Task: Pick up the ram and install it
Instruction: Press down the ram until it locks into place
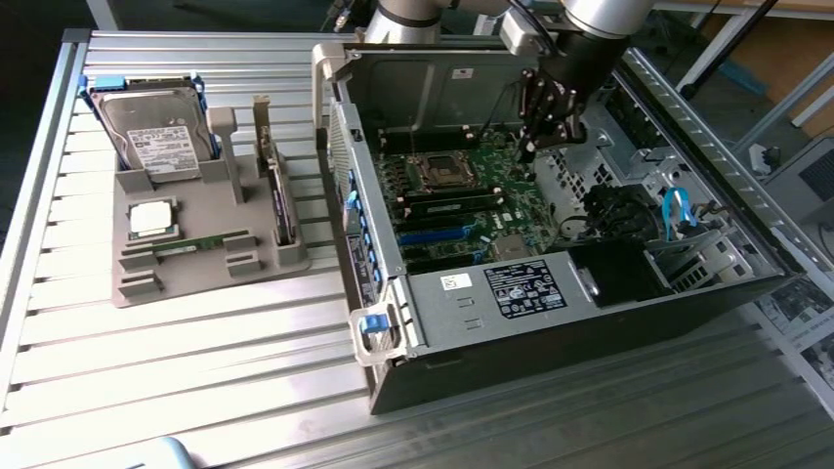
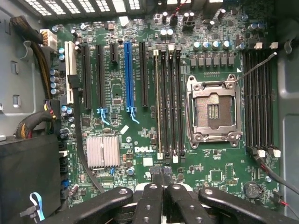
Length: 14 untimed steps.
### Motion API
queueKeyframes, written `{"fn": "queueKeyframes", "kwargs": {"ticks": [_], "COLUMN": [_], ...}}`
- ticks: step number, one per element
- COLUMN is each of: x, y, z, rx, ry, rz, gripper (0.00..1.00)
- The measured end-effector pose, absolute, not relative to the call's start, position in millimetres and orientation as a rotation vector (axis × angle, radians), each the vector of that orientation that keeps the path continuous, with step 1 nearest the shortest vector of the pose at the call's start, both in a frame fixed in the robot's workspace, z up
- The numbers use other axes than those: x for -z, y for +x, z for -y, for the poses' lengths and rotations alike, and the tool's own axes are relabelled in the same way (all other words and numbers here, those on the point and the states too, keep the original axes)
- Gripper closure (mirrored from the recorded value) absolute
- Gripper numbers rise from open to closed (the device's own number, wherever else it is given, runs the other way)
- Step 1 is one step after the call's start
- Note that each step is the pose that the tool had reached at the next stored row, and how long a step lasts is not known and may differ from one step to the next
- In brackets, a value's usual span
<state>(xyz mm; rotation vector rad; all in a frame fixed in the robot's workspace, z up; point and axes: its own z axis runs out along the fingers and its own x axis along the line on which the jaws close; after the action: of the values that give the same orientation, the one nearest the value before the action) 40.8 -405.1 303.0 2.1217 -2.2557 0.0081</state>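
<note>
Landmark: open computer case (image 1: pixel 573 322), lying on its side on the slatted metal table (image 1: pixel 195 391).

1. Gripper (image 2: pixel 161 179). Above the motherboard (image 1: pixel 476 195) inside the case, in the half toward the back of the exterior view. Fingers closed together, tips meeting; nothing visible between them. In the wrist view the tips hang just off one end of a bank of memory slots (image 2: pixel 169 102).

2. Memory slots. One bank of long black slots beside the empty processor socket (image 2: pixel 214 109), another bank (image 2: pixel 261 100) on the socket's other side. In the first bank one slot has a paler strip (image 2: pixel 157 105) along it; whether that is a seated stick I cannot tell.

3. Ram (image 1: pixel 202 244). Thin green stick standing on its long edge in the grey parts tray (image 1: pixel 215 278), outside the case, toward the exterior view's left, well apart from the gripper. Judgement: this stick is not yet picked up; pick-up and seating remain for it.

4. Other tray contents. Square silver processor (image 1: pixel 150 217) just beyond the ram; hard drive (image 1: pixel 159 142) with white label standing at the tray's far end; an expansion card (image 1: pixel 276 195) on edge at the side nearer the case.

5. Inside the case, obstacles. Black and blue expansion slots (image 2: pixel 128 74), silver heatsink (image 2: pixel 103 151), cable bundles (image 2: pixel 35 123) along one wall, a thin loose wire (image 2: pixel 254 69) crossing the further slot bank. The raised case wall (image 1: pixel 346 166) stands between tray and motherboard.
</note>
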Motion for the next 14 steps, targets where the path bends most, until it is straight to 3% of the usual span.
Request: {"fn": "queueKeyframes", "kwargs": {"ticks": [14], "x": [-303.1], "y": [40.9], "z": [405.1], "rx": [-0.003], "ry": [1.966], "rz": [2.392], "gripper": [0.89]}}
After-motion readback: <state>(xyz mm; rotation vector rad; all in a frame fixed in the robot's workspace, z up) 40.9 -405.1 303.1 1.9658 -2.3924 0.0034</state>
